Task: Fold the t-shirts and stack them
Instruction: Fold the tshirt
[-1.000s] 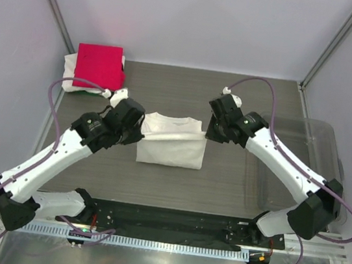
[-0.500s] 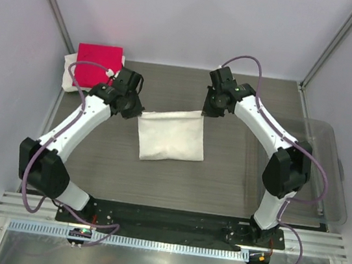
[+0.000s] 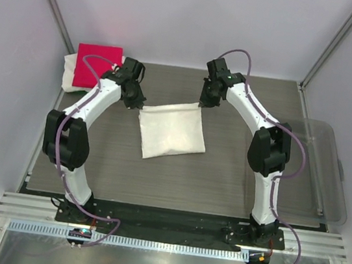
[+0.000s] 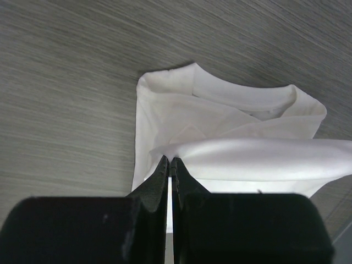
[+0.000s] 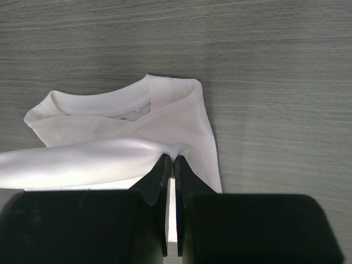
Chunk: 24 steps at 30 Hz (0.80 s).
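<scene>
Left hand (image 3: 140,105) and right hand (image 3: 203,104) each pinch a far corner of the white t-shirt (image 3: 172,133), mid-desk (image 3: 222,178).
Far left, the crimson-pink t-shirt (image 3: 98,65) tops what seems another white one (image 3: 70,72); the clear tub (image 3: 331,173) sits right, well apart.

**A:** We've got a white t-shirt (image 3: 171,130) mid-table, plain white on every fold we can see.

**B:** And we see the table (image 3: 222,178) in grey, with fine darker grain streaks running across it.

**A:** Far left corner, we pick out a crimson-pink shirt (image 3: 97,65), one solid colour, with another white shirt (image 3: 70,70) showing pale at its edge.

**B:** We note the left arm (image 3: 94,104) and right arm (image 3: 251,110): white shells, black joints, purple cables (image 3: 239,54).

**A:** Up close, we see the left gripper (image 4: 169,160) in matte black, and the right gripper (image 5: 171,158) is black too.

**B:** On the right, we read the tub (image 3: 336,161) as clear and colourless.
</scene>
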{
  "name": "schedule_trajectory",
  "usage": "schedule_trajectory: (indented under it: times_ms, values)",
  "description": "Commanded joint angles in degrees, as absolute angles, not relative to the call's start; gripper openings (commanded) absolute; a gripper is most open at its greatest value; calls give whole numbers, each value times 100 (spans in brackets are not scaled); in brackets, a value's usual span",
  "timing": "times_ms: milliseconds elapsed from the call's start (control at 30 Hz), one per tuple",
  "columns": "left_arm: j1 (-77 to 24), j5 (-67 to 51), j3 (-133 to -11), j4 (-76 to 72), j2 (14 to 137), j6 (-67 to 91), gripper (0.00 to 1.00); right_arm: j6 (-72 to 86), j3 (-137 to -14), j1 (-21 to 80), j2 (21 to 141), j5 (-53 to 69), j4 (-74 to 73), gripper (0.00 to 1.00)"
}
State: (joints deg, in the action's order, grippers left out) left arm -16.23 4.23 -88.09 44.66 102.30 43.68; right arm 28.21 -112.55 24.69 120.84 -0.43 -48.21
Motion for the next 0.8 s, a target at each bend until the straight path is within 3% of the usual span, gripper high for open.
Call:
schedule_trajectory:
  times_ms: [0,233,267,367,400,433,500,600,667,767]
  values:
    - [-1415,457,-9140,4412,10476,4105,0,2619,-11889,2329,12426,-79,-4851,1]
    - [-1213,431,-9764,4517,11223,3964,0,2619,-12787,2303,13279,263,-4913,1]
    - [-1187,448,-9869,4692,11441,3946,0,2610,-12901,2277,13402,325,-4904,5]
    - [-1055,483,-10265,4938,11732,3920,4,2453,-13455,2215,13842,746,-4747,52]
    - [-976,440,-10561,5018,11934,3911,19,2461,-13743,2163,13938,747,-4764,72]
    - [-967,387,-10730,5158,12049,3902,27,2478,-13833,2110,13983,825,-4781,75]
    - [-958,422,-11134,5694,12172,3859,45,2540,-13721,2004,13809,975,-4772,77]
    - [-1063,544,-11136,5792,11840,3850,52,2601,-12549,2047,12934,1168,-4309,77]
    - [-1160,676,-10821,5740,11340,3893,53,2698,-11764,2091,12369,1500,-3695,76]
    - [-1379,546,-10077,5416,10672,4034,47,2987,-10392,2180,11498,2237,-2975,56]
